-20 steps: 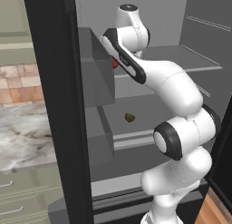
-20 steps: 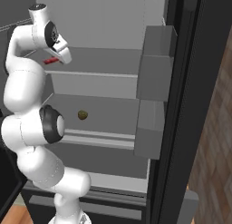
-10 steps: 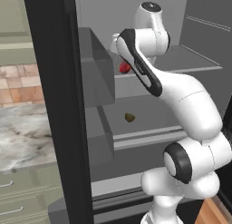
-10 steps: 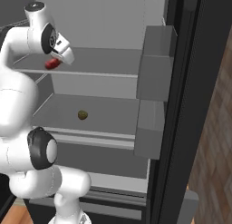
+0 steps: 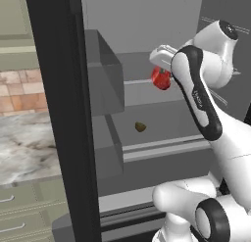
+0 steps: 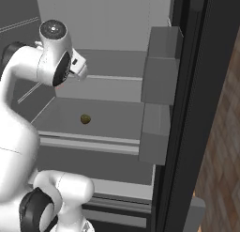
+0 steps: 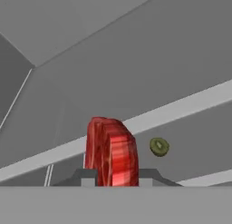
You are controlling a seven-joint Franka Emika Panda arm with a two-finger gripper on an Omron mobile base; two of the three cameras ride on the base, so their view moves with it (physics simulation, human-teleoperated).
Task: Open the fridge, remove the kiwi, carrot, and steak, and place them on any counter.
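Observation:
The fridge [image 5: 54,89] stands open, showing its light grey inside with shelves. My gripper [image 5: 159,74] is shut on the red steak [image 5: 160,78], holding it in the air above the upper shelf [image 5: 142,82]. In the hand view the steak [image 7: 111,153] stands between my fingertips [image 7: 86,177]. The kiwi [image 5: 140,127] lies alone on the lower shelf, below the hand; it is also seen as a small olive lump [image 6: 85,119] [image 7: 159,146]. The carrot is out of view. The counter [image 5: 24,143] lies left of the open door.
Dark door bins [image 5: 103,74] [image 6: 161,66] hang on both open doors and flank the opening. Sage-green drawers [image 5: 24,206] sit under the counter. A brick wall [image 6: 220,132] is on the right.
The arm has swung to the right with the steak, drawing it out from the left part of the shelf. The kiwi has stayed put.

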